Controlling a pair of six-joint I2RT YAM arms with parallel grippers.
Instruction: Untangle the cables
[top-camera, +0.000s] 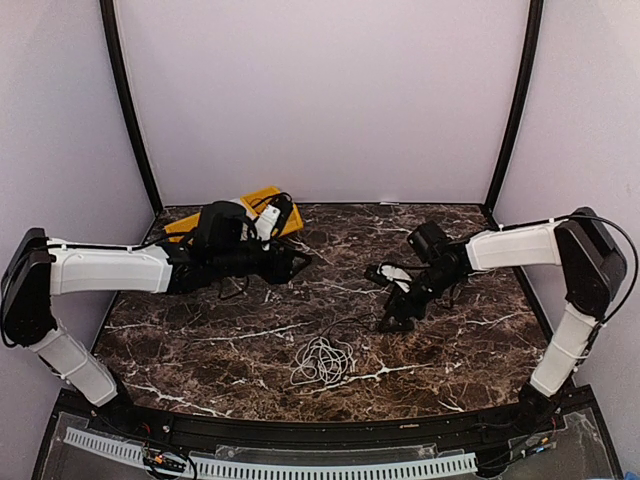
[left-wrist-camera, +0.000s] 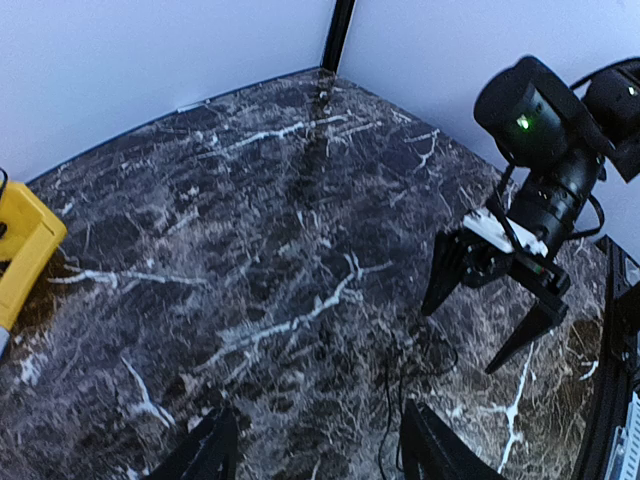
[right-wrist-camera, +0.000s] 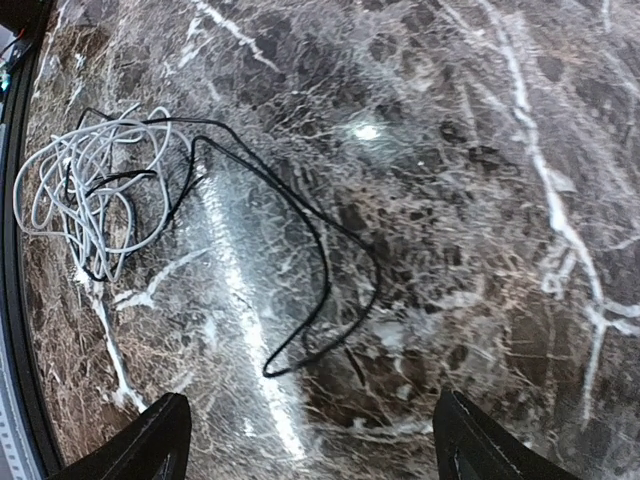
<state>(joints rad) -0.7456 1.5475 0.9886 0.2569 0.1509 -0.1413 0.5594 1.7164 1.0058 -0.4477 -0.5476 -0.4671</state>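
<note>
The cables lie on the dark marble table (top-camera: 200, 340). A white and grey tangle (top-camera: 322, 360) sits near the front centre and shows at the upper left of the right wrist view (right-wrist-camera: 85, 190). A thin black cable (right-wrist-camera: 324, 262) runs out of it in a long loop that ends just ahead of my right gripper (right-wrist-camera: 310, 450). That gripper is open and empty, pointing down close above the table (top-camera: 395, 318). My left gripper (top-camera: 300, 262) is open and empty, with a black cable strand (left-wrist-camera: 386, 404) on the table by its right finger (left-wrist-camera: 430, 450).
A yellow object (top-camera: 262, 205) lies at the back left behind the left arm and shows at the left edge of the left wrist view (left-wrist-camera: 20, 250). Purple walls close in the back and sides. A black rail runs along the front edge (top-camera: 300, 435).
</note>
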